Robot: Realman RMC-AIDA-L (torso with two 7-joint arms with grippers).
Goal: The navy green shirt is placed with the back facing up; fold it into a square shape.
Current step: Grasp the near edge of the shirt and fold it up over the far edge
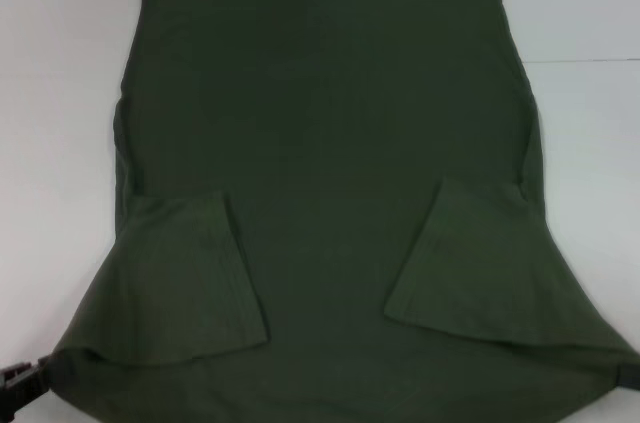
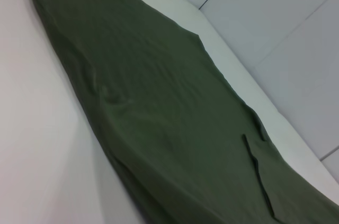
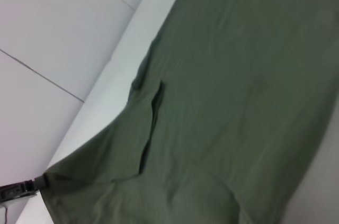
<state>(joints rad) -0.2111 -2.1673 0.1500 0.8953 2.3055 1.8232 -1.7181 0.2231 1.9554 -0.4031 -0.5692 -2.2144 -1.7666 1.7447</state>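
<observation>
The navy green shirt [image 1: 330, 143] lies spread on the white table [image 1: 60, 93], plain side up. Both sleeves are folded inward onto the body, the left sleeve [image 1: 190, 283] and the right sleeve [image 1: 480, 263]. My left gripper [image 1: 28, 379] is at the near left corner, shut on the shirt's pulled-out tip; the right wrist view also shows this gripper [image 3: 32, 186] pinching that corner. My right gripper [image 1: 625, 373] shows only as a dark sliver at the near right corner, where the cloth is drawn to a point into it. The shirt [image 2: 159, 118] [image 3: 238, 75] fills only part of both wrist views.
Bare white table surrounds the shirt to the left, right and far side. Pale floor tiles [image 2: 275, 17] [image 3: 53, 28] show beyond the table edge in the wrist views.
</observation>
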